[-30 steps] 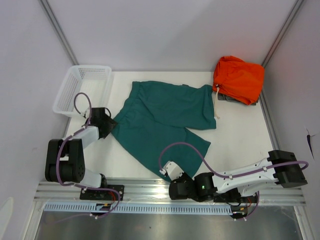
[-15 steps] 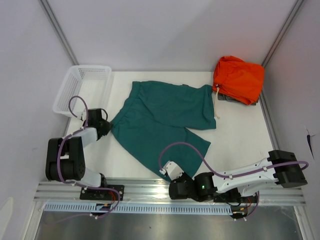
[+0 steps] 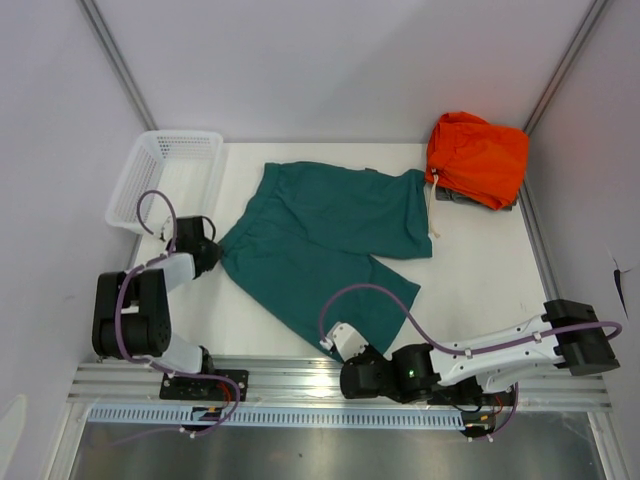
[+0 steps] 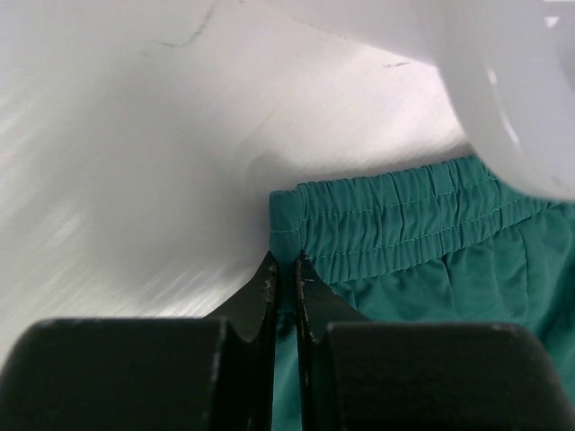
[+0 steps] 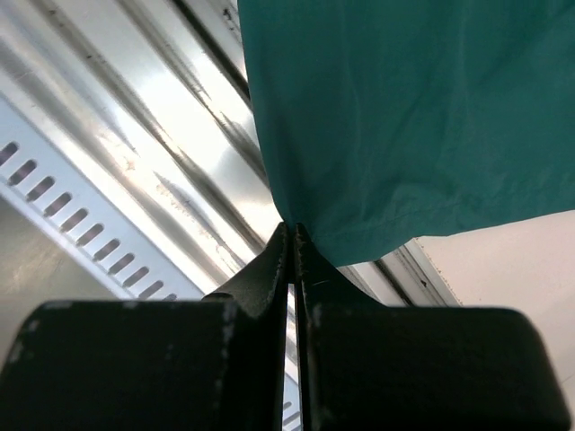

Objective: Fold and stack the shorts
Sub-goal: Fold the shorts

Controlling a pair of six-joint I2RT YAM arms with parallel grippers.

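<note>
Both grippers are pinching the shorts [image 3: 320, 240], which are lying spread on the table [image 3: 480, 275], the left gripper [image 4: 286, 262] nipping a waistband corner [image 4: 298, 212] and the right gripper [image 5: 292, 230] catching so little leg hem [image 5: 404, 233] that the fabric is probably risking slipping loose under any pull.

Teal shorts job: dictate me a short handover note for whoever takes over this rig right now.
Left claw: closed on the waistband corner of the teal-green soft fabric shorts.
Right claw: shut on the near leg hem of the same shorts, at the near edge of the white table.
The shorts lie spread flat. A bright orange folded garment sits at the far right corner, a white plastic basket at the far left.
Done: two grips taken.
Left: no fold made yet; fold, then stack.
</note>
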